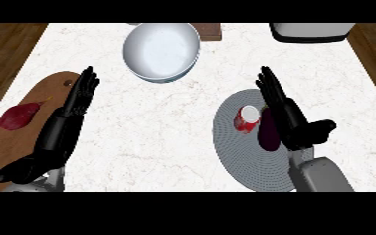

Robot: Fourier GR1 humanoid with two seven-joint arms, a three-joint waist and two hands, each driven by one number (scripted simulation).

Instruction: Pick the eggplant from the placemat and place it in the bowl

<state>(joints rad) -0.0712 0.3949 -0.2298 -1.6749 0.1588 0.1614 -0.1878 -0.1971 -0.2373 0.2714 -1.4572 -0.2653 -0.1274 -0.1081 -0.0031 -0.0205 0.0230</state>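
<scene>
2 forearms enter from the lower edge, both cut off there. The right hand (286, 114) stands edge-on with its fingers straight and pressed together, thumb spread out to its right, holding nothing. Under it lies 1 round grey woven placemat (235, 154), whose right part is hidden by the hand and forearm. The 1 dark purple, elongated eggplant (267, 132) lies on this placemat just to the left of the right palm. Its right side is covered by the hand, so I cannot tell whether they touch. Just left of the fingers, and against the eggplant's far end, stands 1 small red-and-white can.

The left hand (77, 97) is also open, fingers straight and close together, pointing away. It hovers over the right edge of 1 rounded brown wooden board (44, 92), cut off at the picture's left edge. 1 dark red item (20, 117) rests on the board, left of that hand's wrist.

Beyond both hands, well apart from the eggplant, 1 white round bowl (161, 50) sits tilted on the white marbled counter (147, 129). Behind it shows 1 brown block (210, 30), mostly hidden. Far beyond the right fingertips, 1 white-and-dark appliance (312, 31) is cut off at the top.
</scene>
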